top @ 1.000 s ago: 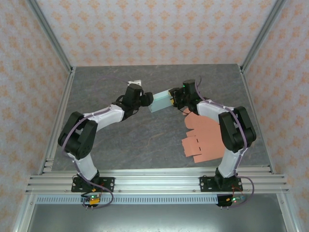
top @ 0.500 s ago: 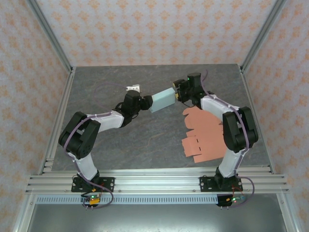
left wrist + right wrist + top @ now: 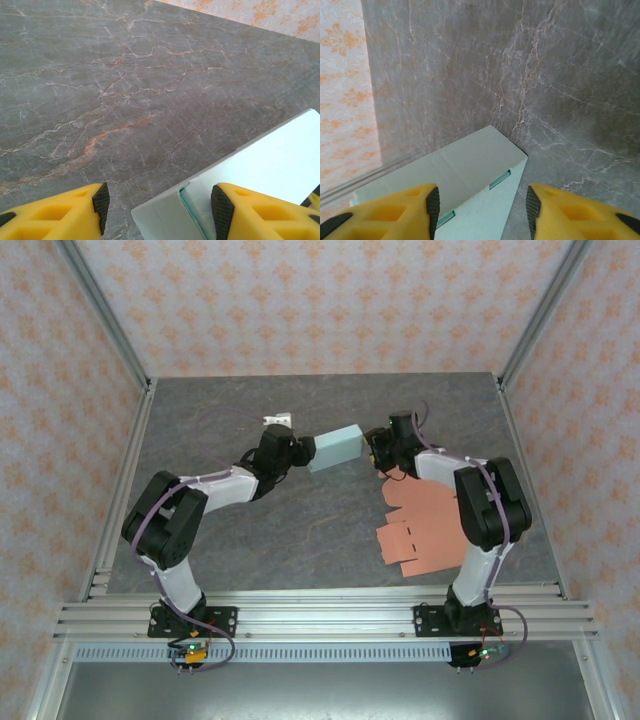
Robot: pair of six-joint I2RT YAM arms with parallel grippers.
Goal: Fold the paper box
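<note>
Mint paper box (image 3: 335, 447) is held up over mid-tabletop (image 3: 300, 530) and looks fully formed, with tabs slotted and sides closed as far as visible. Left gripper (image 3: 159, 202): jaws part shut, holding one end. Right gripper (image 3: 480, 205): jaws open, the other end just ahead. Salmon blank (image 3: 425, 525) lies flat nearby — unfolded, likely what's left.

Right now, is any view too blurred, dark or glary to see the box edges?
Top external: even light, sharp, no glare on the pale box. Left wrist: box edge and table veins crisp. Right wrist: box sharp, a dark shadow on the table at right, none over the box.
</note>
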